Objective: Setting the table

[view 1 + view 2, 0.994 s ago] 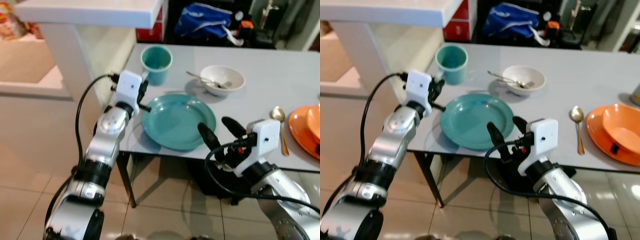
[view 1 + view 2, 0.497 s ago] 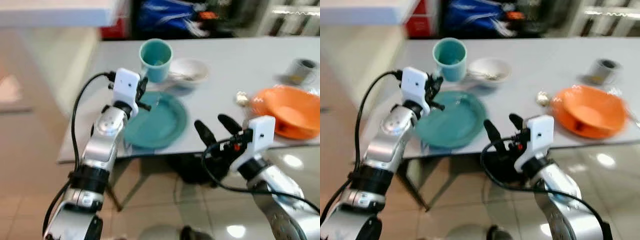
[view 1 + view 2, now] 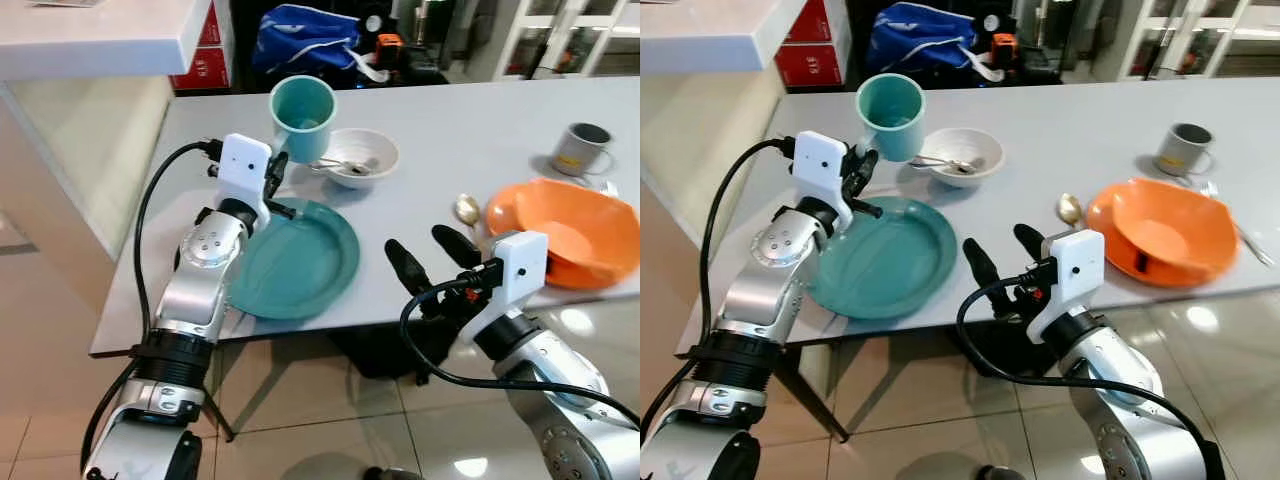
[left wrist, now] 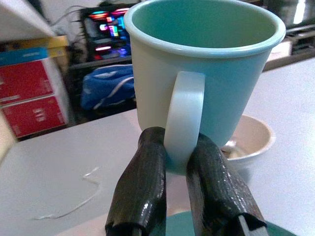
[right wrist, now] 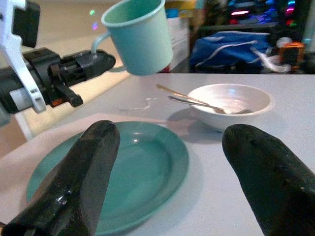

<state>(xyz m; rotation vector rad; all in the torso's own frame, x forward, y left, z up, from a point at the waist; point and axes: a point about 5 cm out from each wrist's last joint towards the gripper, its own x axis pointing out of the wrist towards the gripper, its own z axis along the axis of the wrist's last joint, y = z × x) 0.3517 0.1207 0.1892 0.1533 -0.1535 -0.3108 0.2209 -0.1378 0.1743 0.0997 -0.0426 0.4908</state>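
From the left eye view, the left gripper is clamped on the handle of a teal enamel mug, holding it lifted above the grey table, over the far edge of a round teal plate and just beside a white bowl with a metal spoon lying in it. The right gripper hangs at the table's near edge with its fingers spread apart and nothing between them. In the right eye view, a gold spoon lies just left of an orange plate holding an orange bowl, with a grey mug beyond them and a blue bag behind the table. The left wrist view shows two black fingers pinching the mug's pale handle, the mug upright, the white bowl behind it. The right wrist view looks between its parted fingers at the teal plate, with the raised mug and the left gripper beyond it.
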